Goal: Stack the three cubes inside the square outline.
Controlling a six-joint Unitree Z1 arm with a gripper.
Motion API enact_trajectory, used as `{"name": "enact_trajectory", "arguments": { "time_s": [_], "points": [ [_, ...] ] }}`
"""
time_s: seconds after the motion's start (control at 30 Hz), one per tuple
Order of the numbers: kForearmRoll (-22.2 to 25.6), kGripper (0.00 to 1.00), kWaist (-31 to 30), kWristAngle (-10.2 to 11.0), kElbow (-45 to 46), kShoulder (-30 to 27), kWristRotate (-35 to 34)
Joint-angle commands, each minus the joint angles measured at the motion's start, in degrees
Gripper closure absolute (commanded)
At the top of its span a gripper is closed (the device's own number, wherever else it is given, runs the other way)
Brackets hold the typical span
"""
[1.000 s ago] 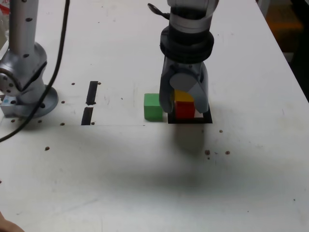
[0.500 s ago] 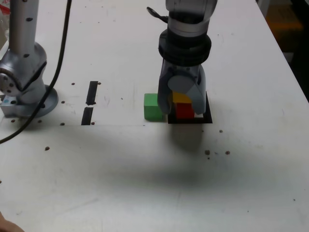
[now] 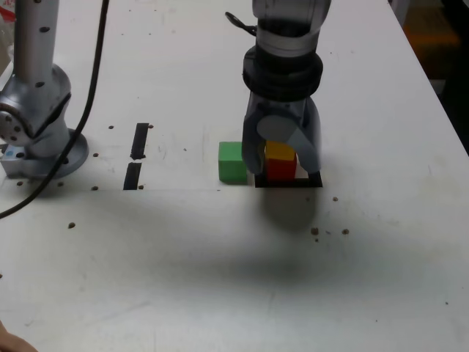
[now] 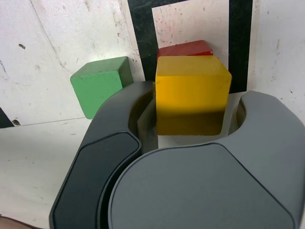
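Yellow cube (image 4: 192, 95) is seen between the claw's (image 3: 283, 169) spread fingers, above the red cube (image 4: 186, 49).

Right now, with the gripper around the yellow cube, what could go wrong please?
The yellow cube sits roughly square on the red cube, so it should stay up once free. A finger of the gripper could brush the yellow cube while withdrawing and drag it. The green cube stands close outside the outline and might get knocked.
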Motion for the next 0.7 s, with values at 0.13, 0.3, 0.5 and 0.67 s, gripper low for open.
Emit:
{"name": "enact_trajectory", "arguments": {
  "time_s": [0.13,0.3,0.5,0.67],
  "points": [
    [0.5,0.31,0.1,0.4,0.5,-1.09,0.07],
    [1.19,0.31,0.1,1.6,0.4,-3.29,0.02],
    [2.75,0.3,0.1,4.04,-0.02,-7.78,0.56],
    [6.44,0.29,0.1,4.94,0.08,-11.45,1.11]
  ]
}}
